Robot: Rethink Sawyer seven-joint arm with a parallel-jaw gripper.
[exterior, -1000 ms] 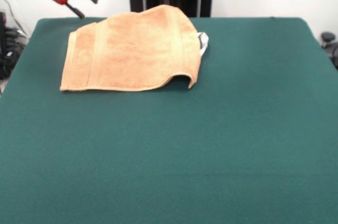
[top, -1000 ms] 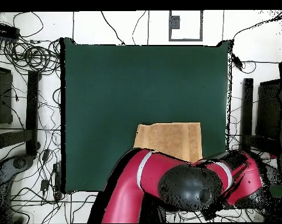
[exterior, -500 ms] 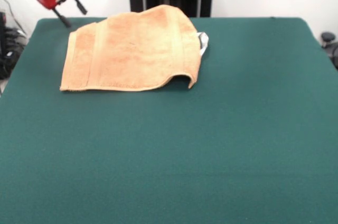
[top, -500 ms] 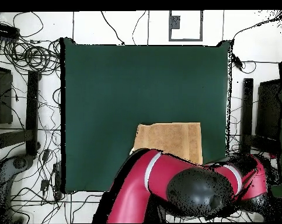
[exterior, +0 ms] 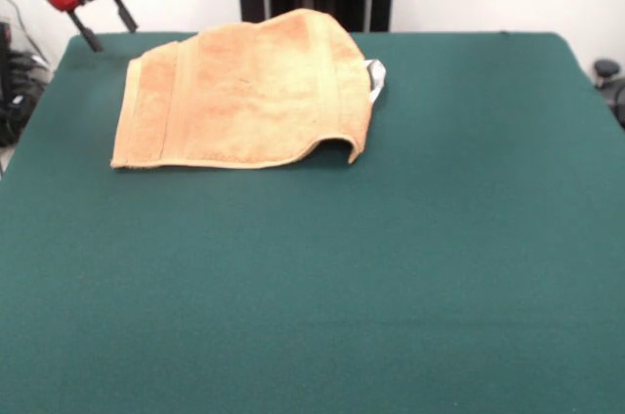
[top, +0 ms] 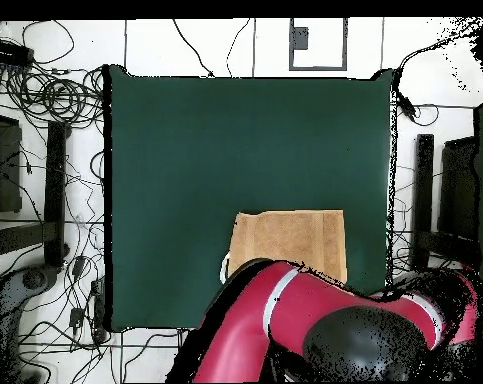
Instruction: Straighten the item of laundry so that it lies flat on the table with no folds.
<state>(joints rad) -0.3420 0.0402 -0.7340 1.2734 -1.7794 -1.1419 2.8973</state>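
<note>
claw – fingers spread, holding nothing, raised off the desk | towel – just beside it, mostly flat | left – one corner curled up, tag side bunched; not yet flat

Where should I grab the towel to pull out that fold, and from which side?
Probably the raised, curled corner of the towel at its front right in the front view. It arches off the table, leaving a gap for a finger. Come down from above on that open side; the gripper, fingers open, hangs past the opposite end.
</note>
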